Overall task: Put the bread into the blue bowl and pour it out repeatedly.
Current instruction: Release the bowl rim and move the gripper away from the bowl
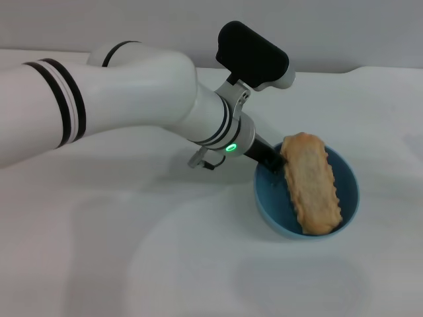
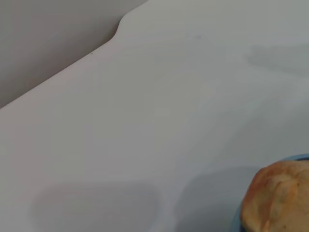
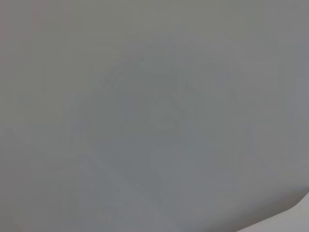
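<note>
My left claw (image 1: 272, 158) reaches down at the near-left rim of the blue bowl (image 1: 274, 212); the claw is shut, but its tips are hidden behind the bread (image 1: 312, 191) and the rim, so I cannot tell whether it is gripping. The bread lies lengthwise across the bowl, its far end standing above the rim. My left wrist view catches only one loaf end (image 2: 277, 199), cut off at the corner. My right claw is out of sight. White desk (image 1: 165, 264) lies open around the bowl.
</note>
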Robot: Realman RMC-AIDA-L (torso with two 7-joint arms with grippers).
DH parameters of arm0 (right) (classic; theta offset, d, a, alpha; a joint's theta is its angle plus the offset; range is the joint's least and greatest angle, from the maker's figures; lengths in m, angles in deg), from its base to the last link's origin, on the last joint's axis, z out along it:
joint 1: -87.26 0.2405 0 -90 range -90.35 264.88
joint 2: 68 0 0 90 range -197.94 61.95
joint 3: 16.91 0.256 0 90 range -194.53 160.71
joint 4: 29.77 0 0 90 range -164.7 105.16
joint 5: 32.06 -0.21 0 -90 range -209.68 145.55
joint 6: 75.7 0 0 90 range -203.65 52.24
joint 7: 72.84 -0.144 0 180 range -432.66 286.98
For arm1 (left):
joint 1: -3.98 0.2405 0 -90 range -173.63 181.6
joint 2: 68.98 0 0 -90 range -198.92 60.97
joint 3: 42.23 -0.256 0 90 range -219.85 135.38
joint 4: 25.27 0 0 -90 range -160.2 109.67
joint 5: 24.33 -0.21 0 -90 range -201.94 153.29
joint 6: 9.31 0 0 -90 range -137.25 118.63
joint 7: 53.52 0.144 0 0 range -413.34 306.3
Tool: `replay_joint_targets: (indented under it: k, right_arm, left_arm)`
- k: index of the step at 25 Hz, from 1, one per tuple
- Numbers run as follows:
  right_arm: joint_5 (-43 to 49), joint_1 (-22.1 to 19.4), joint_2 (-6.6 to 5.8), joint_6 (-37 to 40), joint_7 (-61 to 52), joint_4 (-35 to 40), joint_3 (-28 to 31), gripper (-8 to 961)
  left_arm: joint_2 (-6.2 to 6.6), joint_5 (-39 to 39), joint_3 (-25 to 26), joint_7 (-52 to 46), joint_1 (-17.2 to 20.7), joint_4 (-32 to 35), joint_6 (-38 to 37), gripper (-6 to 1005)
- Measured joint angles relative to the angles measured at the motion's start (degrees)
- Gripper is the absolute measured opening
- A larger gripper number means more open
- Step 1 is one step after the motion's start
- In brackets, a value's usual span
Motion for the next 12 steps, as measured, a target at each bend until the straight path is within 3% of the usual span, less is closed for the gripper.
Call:
replay_joint_targets:
  k: [12]
  right_arm:
    - [0.11, 0.03, 0.00, -0.40, 1.89, -0.86, 0.25, 474]
  left_arm:
    - [0.20, -0.03, -0.75, 0.17, 0.15, 0.71, 0.85, -1]
